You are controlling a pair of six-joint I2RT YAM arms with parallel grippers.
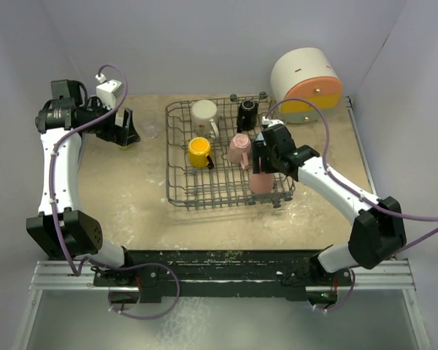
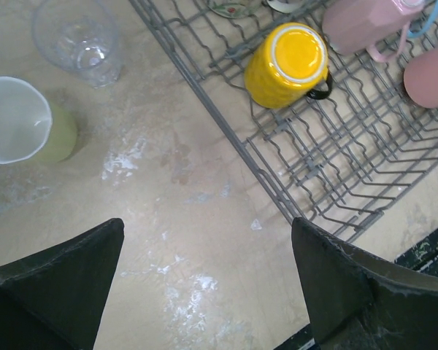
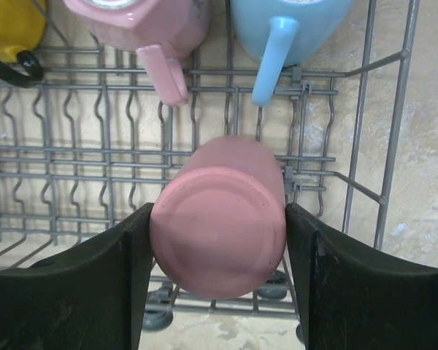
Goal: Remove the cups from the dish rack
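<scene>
Sitting between the right fingers (image 3: 73, 292), the salmon cup (image 3: 219, 219) is clasped on both sides.

Rack (image 1: 197, 187): grey wire, on tabletop.
Yellow cup (image 2: 288, 64): base up, rack's left.
Pink mug (image 3: 142, 22), blue mug (image 3: 292, 20): side by side, mid-rack.
Salmon cup (image 3: 219, 219): base up, near-right corner.

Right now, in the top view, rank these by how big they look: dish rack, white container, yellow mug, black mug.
1. dish rack
2. white container
3. yellow mug
4. black mug: it looks a little smaller than the yellow one, but it sits farther back in the rack, so the order of those two is unsure.
</scene>
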